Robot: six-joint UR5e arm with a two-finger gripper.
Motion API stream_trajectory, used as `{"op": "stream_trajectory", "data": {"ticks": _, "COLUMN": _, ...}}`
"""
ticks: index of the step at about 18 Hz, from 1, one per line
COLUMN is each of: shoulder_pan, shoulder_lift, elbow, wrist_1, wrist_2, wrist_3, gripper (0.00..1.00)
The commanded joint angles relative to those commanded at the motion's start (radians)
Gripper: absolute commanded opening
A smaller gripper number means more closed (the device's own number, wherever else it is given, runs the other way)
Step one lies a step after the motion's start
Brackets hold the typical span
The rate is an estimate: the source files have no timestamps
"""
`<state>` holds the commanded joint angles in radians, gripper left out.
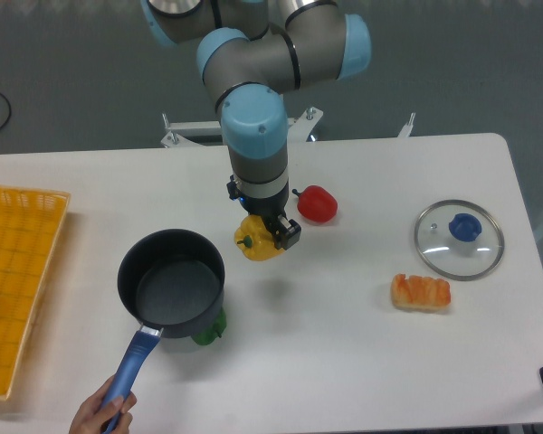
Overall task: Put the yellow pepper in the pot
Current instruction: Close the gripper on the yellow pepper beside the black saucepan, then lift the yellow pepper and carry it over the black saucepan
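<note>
Pepper [258, 244] is clamped in gripper [270, 237], apparently lifted, just right of pot [171, 278]. It should be carried left over pot centre before release.

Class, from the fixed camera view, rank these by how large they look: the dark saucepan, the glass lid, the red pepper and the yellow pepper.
1. Dark round saucepan with blue handle
2. Round glass lid with blue knob
3. Glossy yellow pepper and red pepper: they look alike in size, and the pincer partly covers the yellow one, so unranked.

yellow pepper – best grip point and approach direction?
Grip the yellow pepper across its rounded body, coming from above. Its green stem points sideways toward the pot, so the lobed flanks face up. The end effector is already at the pepper's right side; whether it is shut on it is unclear.
</note>
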<state>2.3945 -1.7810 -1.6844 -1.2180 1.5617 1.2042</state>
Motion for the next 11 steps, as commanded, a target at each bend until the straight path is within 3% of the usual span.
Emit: {"op": "stream_trajectory", "data": {"ticks": 11, "shoulder_pan": -0.027, "shoulder_lift": 0.008, "elbow": 0.083, "wrist_1": 0.002, "wrist_2": -0.13, "wrist_3": -0.159, "gripper": 0.64}}
